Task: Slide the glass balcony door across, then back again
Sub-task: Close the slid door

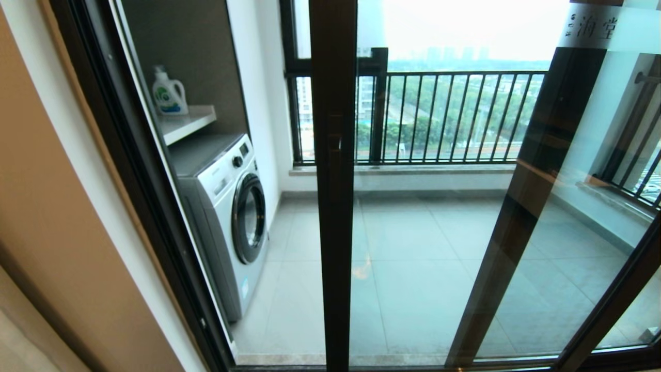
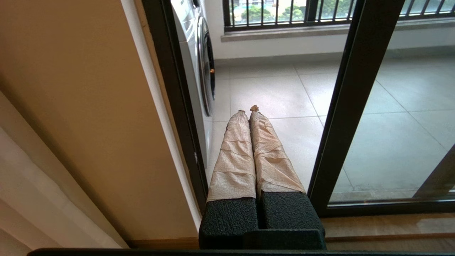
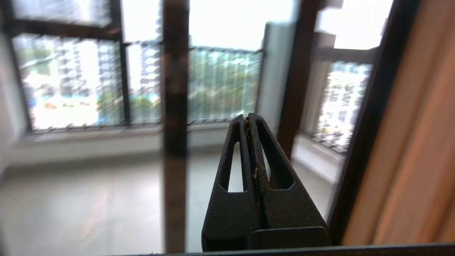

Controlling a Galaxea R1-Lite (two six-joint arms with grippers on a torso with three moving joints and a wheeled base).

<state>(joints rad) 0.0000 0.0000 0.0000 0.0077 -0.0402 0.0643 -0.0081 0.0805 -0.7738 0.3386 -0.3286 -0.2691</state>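
Glass balcony door (image 1: 413, 248), a tall clear panel in a dark brown metal frame, stands partly slid, its leading stile with the dark handle at mid-view; one white front-loading washing machine (image 1: 227, 217) and one white detergent bottle (image 1: 169, 93) show through the gap. From the left wrist, the left gripper (image 2: 248, 110) hangs with paper-wrapped fingers (image 2: 234, 153) pressed together, empty, beside that stile. From the right wrist, the right gripper (image 3: 247, 117) is likewise closed on nothing, facing the door.
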